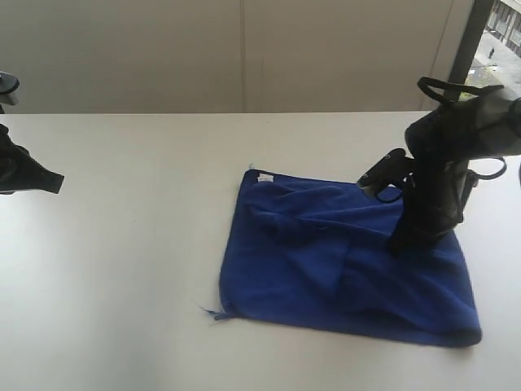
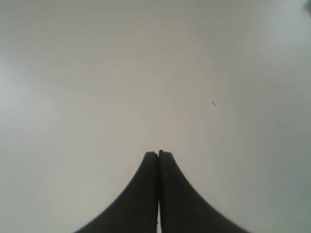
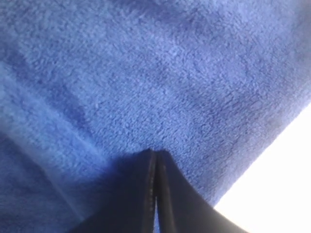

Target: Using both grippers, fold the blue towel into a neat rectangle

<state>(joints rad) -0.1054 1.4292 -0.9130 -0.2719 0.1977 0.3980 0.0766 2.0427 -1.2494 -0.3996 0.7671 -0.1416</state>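
The blue towel (image 1: 342,261) lies on the white table, folded over on itself and rumpled, with a small white label (image 1: 265,177) at its far left corner. My right gripper (image 1: 396,247) points down onto the towel's right part, jaws shut, tips pressed on the cloth with a thin fold of it most likely pinched between them. In the right wrist view the shut tips (image 3: 156,154) rest against blue pile (image 3: 146,73). My left gripper (image 1: 53,183) stays at the far left edge, well away from the towel. Its jaws (image 2: 158,154) are shut over bare table.
The white table (image 1: 122,244) stretches wide to the left of the towel. A pale wall rises behind it, and a window strip shows at the top right. The towel's near edge lies close to the table's front.
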